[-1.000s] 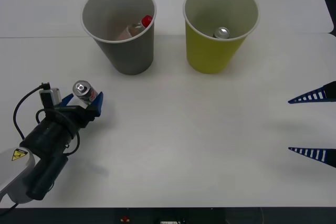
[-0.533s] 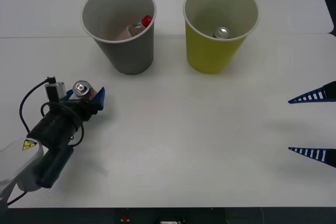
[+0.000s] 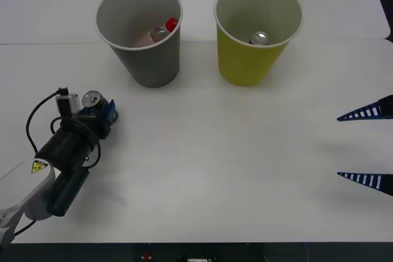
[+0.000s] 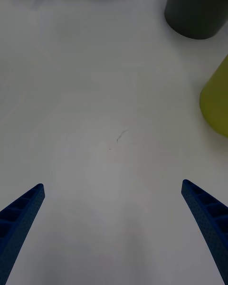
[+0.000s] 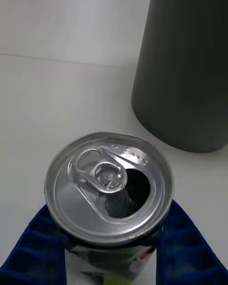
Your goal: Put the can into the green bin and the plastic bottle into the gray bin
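My left end effector (image 3: 98, 111) grips a can (image 3: 93, 99) between its blue fingers (image 5: 28, 247), low over the white desk (image 3: 215, 164) near the gray bin (image 3: 140, 32); the can's opened silver top faces up. My right end effector (image 3: 367, 145) waits spread wide at the desk's right side, holding nothing. The plastic bottle (image 3: 161, 32) lies inside the gray bin, and another can (image 3: 259, 38) sits inside the green bin (image 3: 256, 29).

The gray bin (image 3: 140, 32) stands at the far side of the counter (image 3: 215, 164) with the green bin (image 3: 258, 29) to its right, apart. A bottle (image 3: 161, 32) lies inside the gray bin. One can (image 3: 260, 38) sits inside the green bin; another can (image 3: 93, 100) stands before the gray bin, to its left, between the left tool's (image 3: 98, 111) fingers.
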